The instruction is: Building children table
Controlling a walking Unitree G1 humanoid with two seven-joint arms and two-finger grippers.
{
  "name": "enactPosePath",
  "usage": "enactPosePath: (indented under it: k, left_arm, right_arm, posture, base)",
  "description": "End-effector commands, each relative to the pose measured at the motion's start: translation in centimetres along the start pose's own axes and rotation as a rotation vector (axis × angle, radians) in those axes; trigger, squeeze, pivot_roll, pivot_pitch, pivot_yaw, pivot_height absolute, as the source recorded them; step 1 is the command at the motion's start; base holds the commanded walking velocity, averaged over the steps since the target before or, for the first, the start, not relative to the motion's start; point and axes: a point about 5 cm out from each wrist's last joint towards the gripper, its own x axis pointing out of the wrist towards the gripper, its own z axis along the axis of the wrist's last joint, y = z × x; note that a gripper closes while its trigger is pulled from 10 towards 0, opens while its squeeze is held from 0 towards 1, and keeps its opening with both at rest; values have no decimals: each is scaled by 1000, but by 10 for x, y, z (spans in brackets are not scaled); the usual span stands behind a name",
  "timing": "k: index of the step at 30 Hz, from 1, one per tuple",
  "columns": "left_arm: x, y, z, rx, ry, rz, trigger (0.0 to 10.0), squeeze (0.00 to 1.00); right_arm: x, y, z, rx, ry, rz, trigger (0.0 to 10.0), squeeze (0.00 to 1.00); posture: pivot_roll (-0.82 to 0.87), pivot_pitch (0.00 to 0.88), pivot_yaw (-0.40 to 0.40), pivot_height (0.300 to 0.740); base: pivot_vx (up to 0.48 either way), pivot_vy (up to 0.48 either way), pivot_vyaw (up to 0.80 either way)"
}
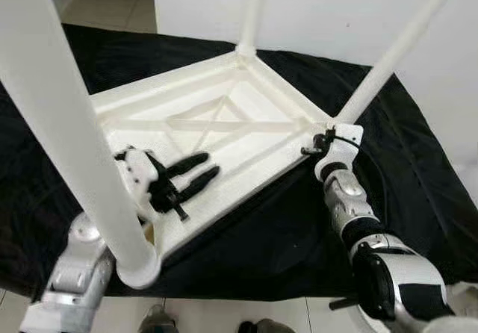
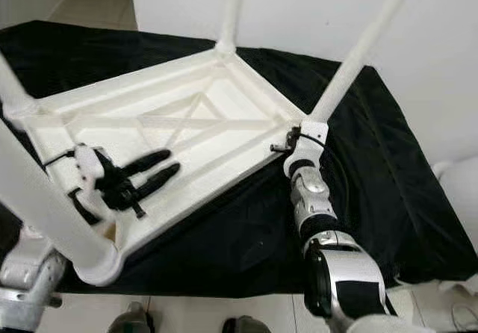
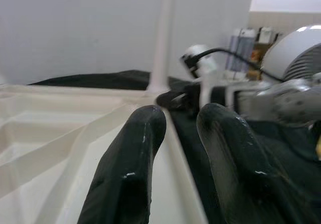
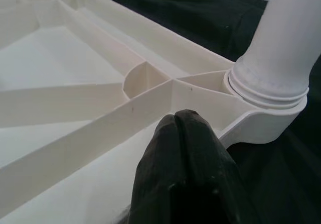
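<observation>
We see a black cloth (image 1: pixel 418 176) spread wide over the work surface, and on it the white tabletop (image 1: pixel 224 135) lies upside down, ribbed underside up, one corner pointing toward us and one away. Four white legs rise from its corners: the near-left leg (image 1: pixel 67 131) looms closest to the head camera, a right leg (image 1: pixel 399 45) leans up out of the right corner, a far leg (image 1: pixel 252 8) stands at the back corner, and the right eye view catches a further leg (image 2: pixel 11 86) at the left corner. Our left gripper (image 1: pixel 196 175) lies low over the inside of the underside, just beside the near-left leg, its two black fingers (image 3: pixel 130 169) parted with nothing between them and pointing across the panel toward the right corner. Our right gripper (image 4: pixel 186 128) sits at the right corner, fingers pressed together on nothing, the tip just inside the rim and right beside the socket (image 4: pixel 266 91) where the right leg seats. We judge that the coming move turns on that leg: it stands immediately outward of the right gripper, its long axis running steeply up and away from the tabletop, so the right arm is far nearer than the left.
</observation>
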Motion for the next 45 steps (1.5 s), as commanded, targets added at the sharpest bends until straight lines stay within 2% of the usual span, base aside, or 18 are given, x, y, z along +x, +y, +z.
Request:
enactPosePath:
  k: [1,3,9,10,11,16,19,23,25,31,32,33,36,37,41,45]
  left_arm:
    - [5,-11,0,-25,-8,-76,10000,0]
    - [8,-13,1,-32,-13,-81,10000,0]
    - [15,-23,4,-56,-26,-112,10000,0]
    - [15,-23,4,-56,-26,-112,10000,0]
    - [18,-27,5,-65,-33,-124,10000,0]
    - [20,-30,7,-80,-31,-132,10000,0]
    - [10,-17,3,-53,30,-110,10000,0]
    - [6,-13,5,-55,39,-120,10000,0]
    - [6,-13,5,-55,39,-120,10000,0]
    - [8,-15,4,-69,42,-141,10000,0]
    - [8,-15,4,-69,42,-141,10000,0]
    - [11,-16,5,-74,39,-149,10000,0]
    - [12,-16,5,-77,37,-156,10000,0]
    - [13,-17,7,-81,33,-161,10000,0]
    - [13,-18,7,-80,31,-165,10000,0]
    - [14,-22,9,-90,23,-179,10000,0]
  right_arm:
    - [-4,14,-22,-25,128,70,10000,0]
    - [-2,16,-20,-28,138,95,10000,0]
    - [3,22,-9,-124,129,186,10000,0]
    - [3,22,-9,-124,129,186,10000,0]
    - [4,21,-6,-169,106,184,10000,0]
    - [5,16,2,-168,44,134,10000,0]
    - [0,-7,14,-96,-129,-67,10000,0]
    - [-12,-30,6,-65,-147,-282,10000,0]
    - [-12,-30,6,-65,-147,-282,10000,0]
    - [-22,-39,-14,-40,-93,-387,10000,0]
    - [-22,-39,-14,-40,-93,-387,10000,0]
    - [-23,-37,-22,24,-57,-384,10000,0]
    - [-22,-33,-24,56,-45,-351,10000,0]
    - [-19,-29,-22,48,-38,-295,10000,0]
    - [-17,-27,-21,42,-32,-273,10000,0]
    - [-12,-23,-16,30,-19,-201,10000,0]
  posture:
    - [196,101,-118,740]
    - [194,103,-117,740]
    - [178,114,-107,740]
    - [178,114,-107,740]
    - [178,114,-109,740]
    - [176,114,-109,740]
    - [167,112,-99,740]
    - [158,105,-89,740]
    - [158,105,-89,740]
    - [147,96,-77,740]
    - [147,96,-77,740]
    - [149,84,-74,740]
    - [151,82,-72,740]
    - [156,77,-77,740]
    - [160,74,-81,740]
    - [168,68,-88,740]
  base:
    - [0,0,0]
    - [0,0,0]
    - [0,0,0]
    - [0,0,0]
    - [0,0,0]
    - [0,0,0]
    - [0,0,0]
    - [0,0,0]
    - [0,0,0]
    - [0,0,0]
    - [0,0,0]
    - [0,0,0]
    - [0,0,0]
    - [0,0,0]
    - [0,0,0]
    - [0,0,0]
